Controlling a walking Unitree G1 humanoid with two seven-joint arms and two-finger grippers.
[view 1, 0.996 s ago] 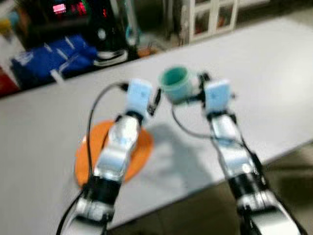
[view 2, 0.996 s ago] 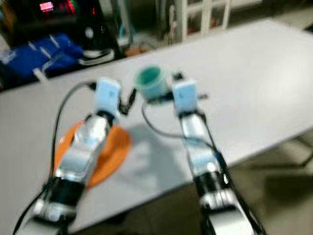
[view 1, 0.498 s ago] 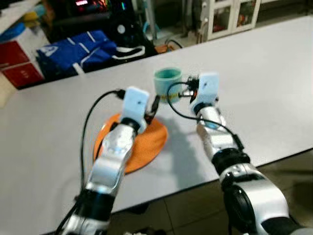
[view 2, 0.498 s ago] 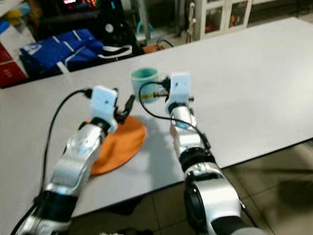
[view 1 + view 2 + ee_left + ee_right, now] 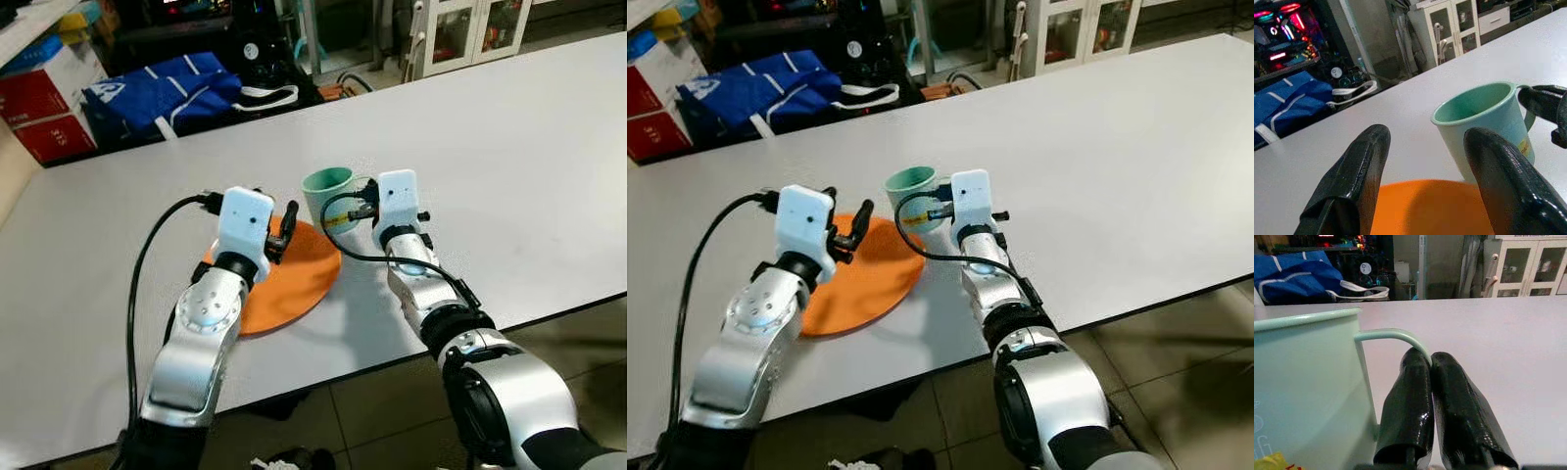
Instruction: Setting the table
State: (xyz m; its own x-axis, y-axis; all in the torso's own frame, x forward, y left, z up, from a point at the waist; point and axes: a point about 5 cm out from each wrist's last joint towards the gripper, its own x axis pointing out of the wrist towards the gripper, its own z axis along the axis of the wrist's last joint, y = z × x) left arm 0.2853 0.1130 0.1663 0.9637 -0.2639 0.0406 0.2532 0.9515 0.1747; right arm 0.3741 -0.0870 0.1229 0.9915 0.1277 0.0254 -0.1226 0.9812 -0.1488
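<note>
One mug (image 5: 328, 196) moved beside one orange plate (image 5: 284, 279), right pincer (image 5: 1431, 363) pinching handle

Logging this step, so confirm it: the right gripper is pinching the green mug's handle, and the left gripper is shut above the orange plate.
One error: the left gripper is open, fingers spread above the orange plate, as the left wrist view shows. The right gripper does pinch the green mug by its handle.

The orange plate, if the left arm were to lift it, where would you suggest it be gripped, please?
Probably by the rim. The orange plate lies flat on the white table, so only its thin edge offers a pinch. The left gripper hovers open over the plate; I would take the near edge, since the green mug, held by the right gripper, crowds the far edge.
</note>
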